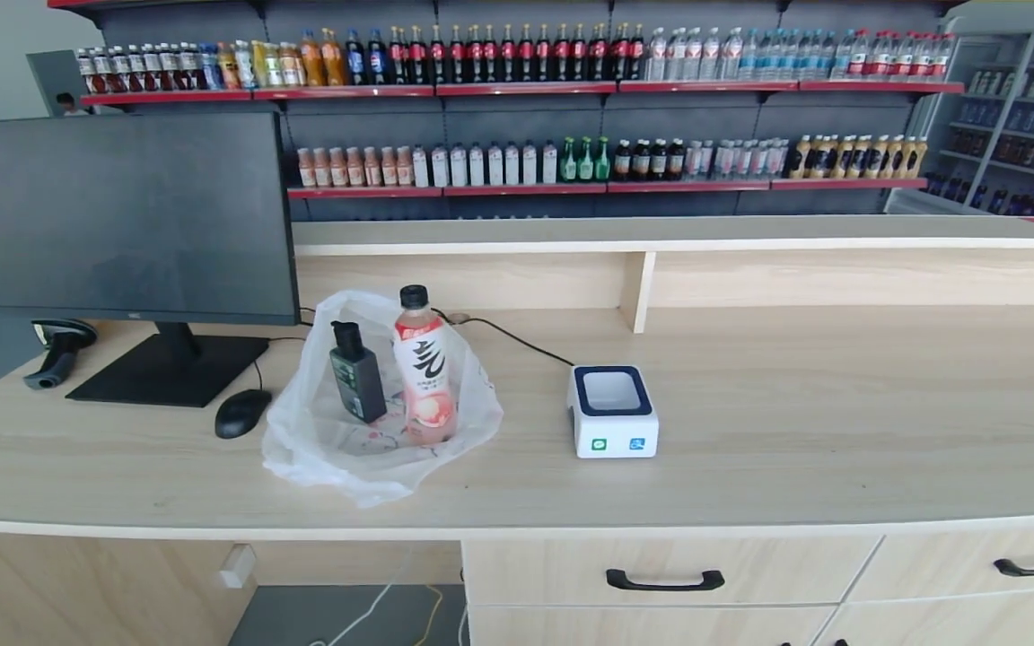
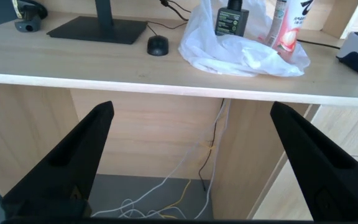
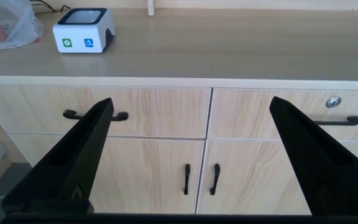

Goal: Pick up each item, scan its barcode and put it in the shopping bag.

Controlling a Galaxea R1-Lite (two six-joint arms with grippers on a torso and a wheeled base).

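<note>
Pink bottle and dark bottle stand upright in the bag, left of the scanner, so nearer the left gripper than the right gripper, both spread wide and empty.

The right half of the counter is a wide stretch of bare wood, so a gripper can pass there easily. The white scanner box sits near the middle. There is a gap between it and the shopping bag, and a thin black cable runs behind. The bag is open on top, but a pink bottle and a dark bottle stand inside, close together. The left side is crowded: a mouse sits just beside the bag, then comes the big monitor. A raised wooden ledge blocks the back.
</note>
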